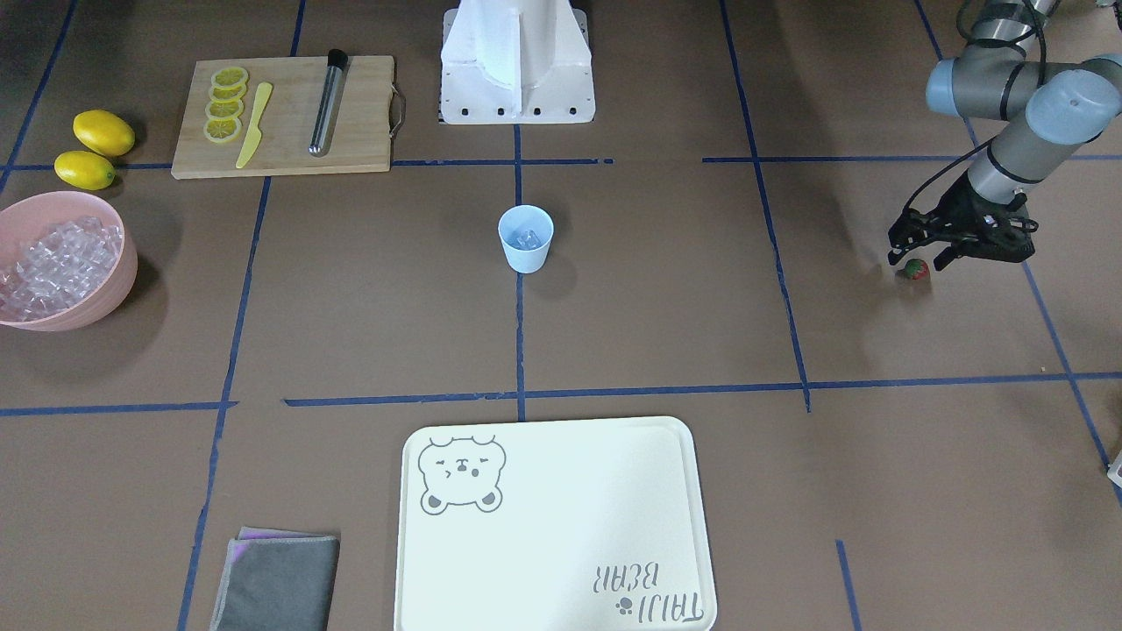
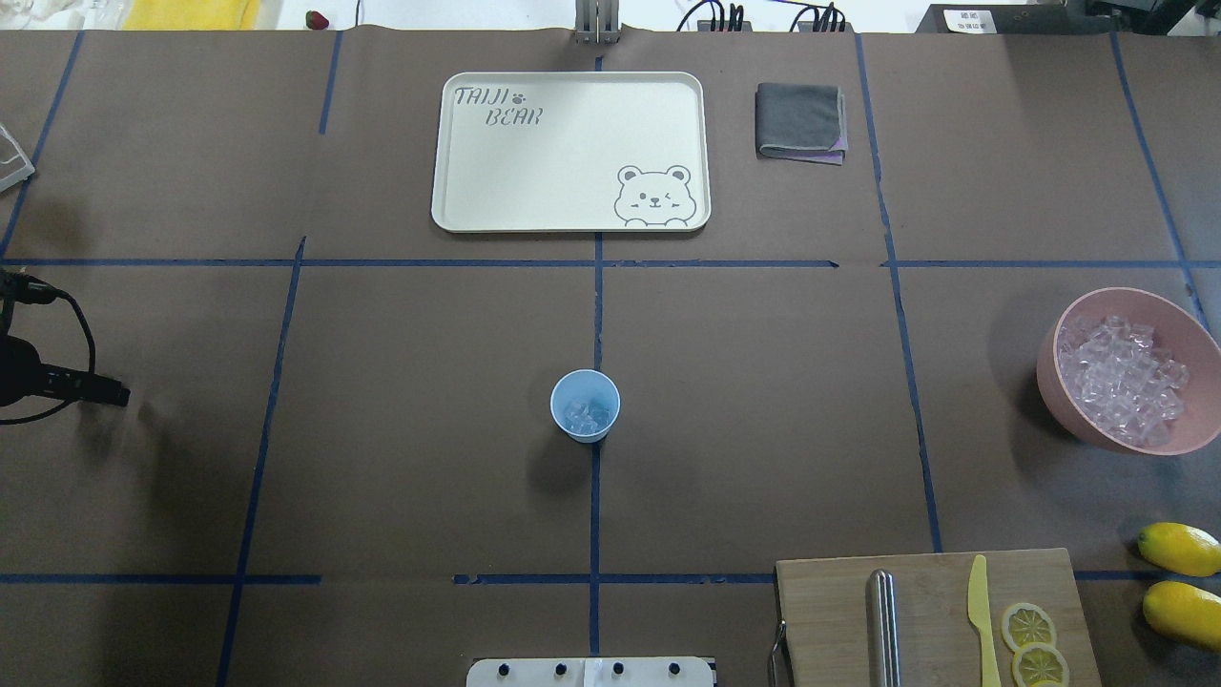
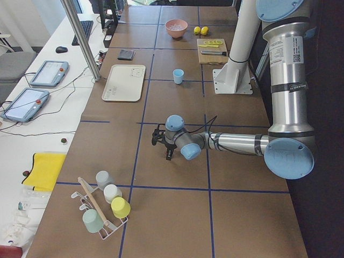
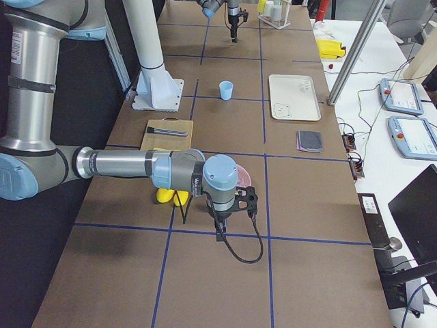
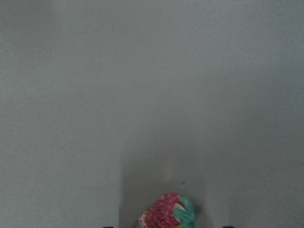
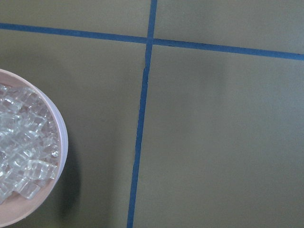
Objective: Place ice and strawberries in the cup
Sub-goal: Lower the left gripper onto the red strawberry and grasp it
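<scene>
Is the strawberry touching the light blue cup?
Apart. The front-facing view shows the strawberry on the table by the left gripper, with wide bare table between it and the cup.

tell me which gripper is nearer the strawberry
Left. The left gripper hangs open just over the strawberry; the right gripper is far off at the other end, by the bowl.

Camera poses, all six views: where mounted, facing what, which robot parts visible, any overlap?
Front-facing: across table, facing robot base; left gripper over strawberry.
Overhead: behind robot, down on cup; left gripper at edge.
Exterior left: table's left end; left arm near.
Exterior right: right end; right arm near.
Left wrist: down at strawberry.
Right wrist: down at bowl of ice; no fingers.
Shared: cup in all four exterior views.
</scene>
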Controlling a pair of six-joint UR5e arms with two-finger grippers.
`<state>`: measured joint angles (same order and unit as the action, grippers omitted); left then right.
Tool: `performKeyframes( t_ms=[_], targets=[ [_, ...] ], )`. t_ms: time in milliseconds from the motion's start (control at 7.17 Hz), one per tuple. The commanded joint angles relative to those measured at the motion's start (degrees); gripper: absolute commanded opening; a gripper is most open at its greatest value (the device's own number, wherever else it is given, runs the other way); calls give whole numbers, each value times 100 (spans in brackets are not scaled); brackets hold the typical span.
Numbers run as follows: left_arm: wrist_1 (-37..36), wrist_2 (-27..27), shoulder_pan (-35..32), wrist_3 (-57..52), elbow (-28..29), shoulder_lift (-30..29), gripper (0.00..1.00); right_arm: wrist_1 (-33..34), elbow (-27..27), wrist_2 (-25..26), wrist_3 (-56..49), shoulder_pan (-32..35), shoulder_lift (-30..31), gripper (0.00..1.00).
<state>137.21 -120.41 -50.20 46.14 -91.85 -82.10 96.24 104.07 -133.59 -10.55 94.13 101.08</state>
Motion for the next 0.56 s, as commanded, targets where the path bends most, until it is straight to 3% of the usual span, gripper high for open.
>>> performKeyframes(
  t_ms=[0,140,279,419],
  targets=[
    [-2,0,-8,-9,0,27,40,0,8,0,0,0,0,99],
    [7,0,-25,-9,-43,62,8,0,8,0,9,0,0,99],
    [7,-26,-43,-17,-96,97,0,0,8,0,9,0,0,99],
    [-1,-122,-86,-18,-183,98,0,0,17,0,9,0,0,99]
  ],
)
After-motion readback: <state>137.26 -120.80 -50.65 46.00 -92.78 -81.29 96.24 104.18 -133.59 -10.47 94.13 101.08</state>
